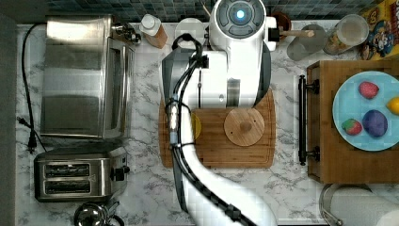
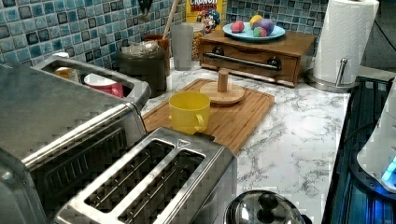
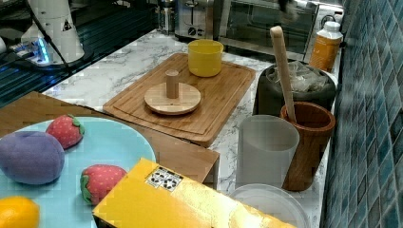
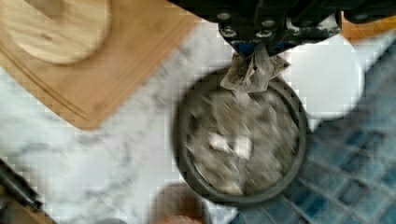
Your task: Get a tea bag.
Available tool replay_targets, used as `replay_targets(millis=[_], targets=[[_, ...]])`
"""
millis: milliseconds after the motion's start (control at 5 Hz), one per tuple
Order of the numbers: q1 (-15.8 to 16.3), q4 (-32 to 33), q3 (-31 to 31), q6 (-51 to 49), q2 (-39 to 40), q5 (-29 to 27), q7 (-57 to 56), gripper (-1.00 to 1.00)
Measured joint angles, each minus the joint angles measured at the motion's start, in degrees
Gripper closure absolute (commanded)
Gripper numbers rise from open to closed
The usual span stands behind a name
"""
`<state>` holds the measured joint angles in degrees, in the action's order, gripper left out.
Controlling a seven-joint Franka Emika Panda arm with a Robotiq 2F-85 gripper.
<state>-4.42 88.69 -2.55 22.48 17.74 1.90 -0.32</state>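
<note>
Gripper [image 4: 256,52] pinching one tea bag [image 4: 252,72] above the dark canister [image 4: 187,140].

Its fingers are closed on the crumpled pale sachet, which dangles directly beneath them over the open canister full of similar sachets. Off to one side of the gripper lie the bamboo cutting board [image 4: 107,79] and the round wooden lid [image 4: 56,28].

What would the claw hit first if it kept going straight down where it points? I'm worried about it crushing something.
Probably the pile of sachets in the dark canister right below. The claw holds a tea bag above it; depth is unclear.
</note>
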Motion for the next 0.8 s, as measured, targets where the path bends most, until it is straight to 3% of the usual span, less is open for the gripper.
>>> replay_targets(millis=[400,800], targets=[[0.0,8.8,0.0,-2.4,-9.0,0.0,-1.0,1.00],[0.1,10.9,-1.5,-4.9,-10.3,0.0,-3.6,1.00]])
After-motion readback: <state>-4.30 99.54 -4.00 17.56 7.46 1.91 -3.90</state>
